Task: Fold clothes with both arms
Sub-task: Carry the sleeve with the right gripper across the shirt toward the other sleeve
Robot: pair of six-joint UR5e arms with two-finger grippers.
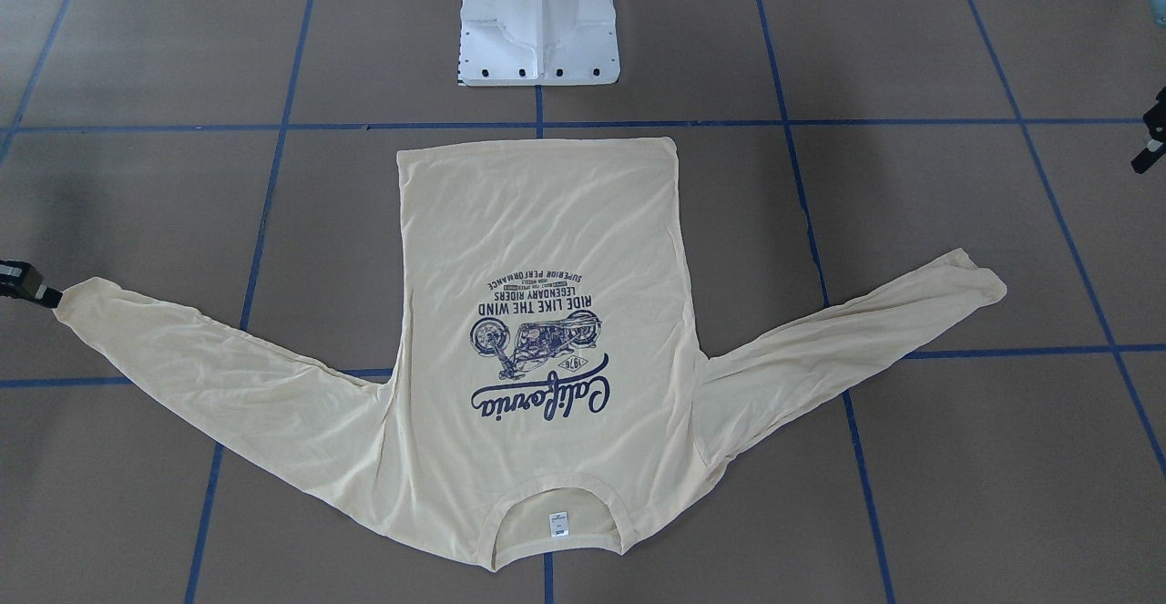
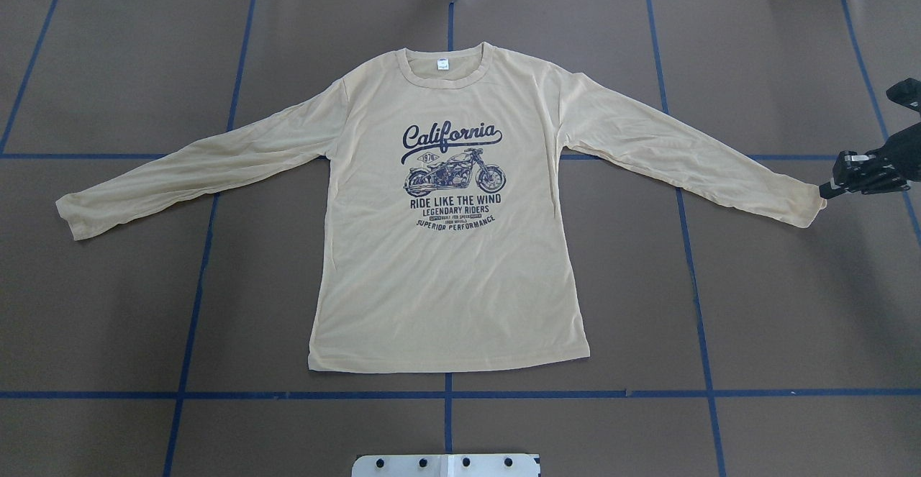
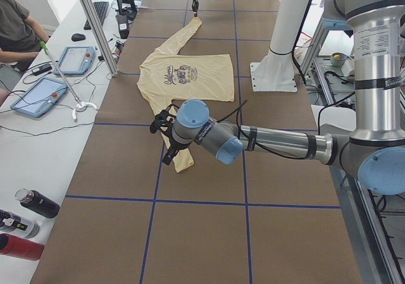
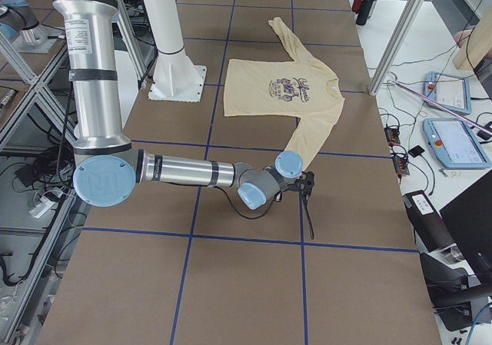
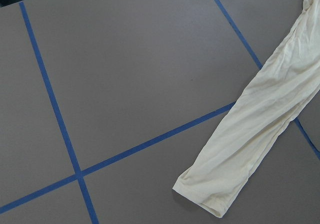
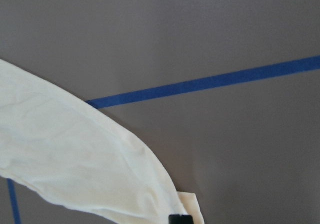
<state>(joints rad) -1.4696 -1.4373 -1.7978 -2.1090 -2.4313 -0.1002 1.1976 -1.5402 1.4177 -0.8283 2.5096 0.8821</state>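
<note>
The pale cream-yellow shirt (image 2: 446,275) lies flat, print side up, with both sleeves spread wide and its collar on the side away from the robot. My right gripper (image 2: 827,191) is low at the cuff of the shirt's right-hand sleeve. Its black tip (image 6: 180,219) rests on the cuff's edge, and the jaws look shut on it. My left gripper (image 3: 166,132) hangs well above the other sleeve's cuff (image 5: 210,194). Only a sliver of this gripper (image 1: 1150,144) shows at the front-facing view's edge. It is open.
The white pedestal base (image 1: 539,21) stands behind the shirt's hem. Blue tape lines grid the brown table (image 2: 144,304). In the exterior left view, an aluminium post (image 3: 95,24), tablets (image 3: 38,96), bottles (image 3: 38,205) and a seated person occupy a side bench.
</note>
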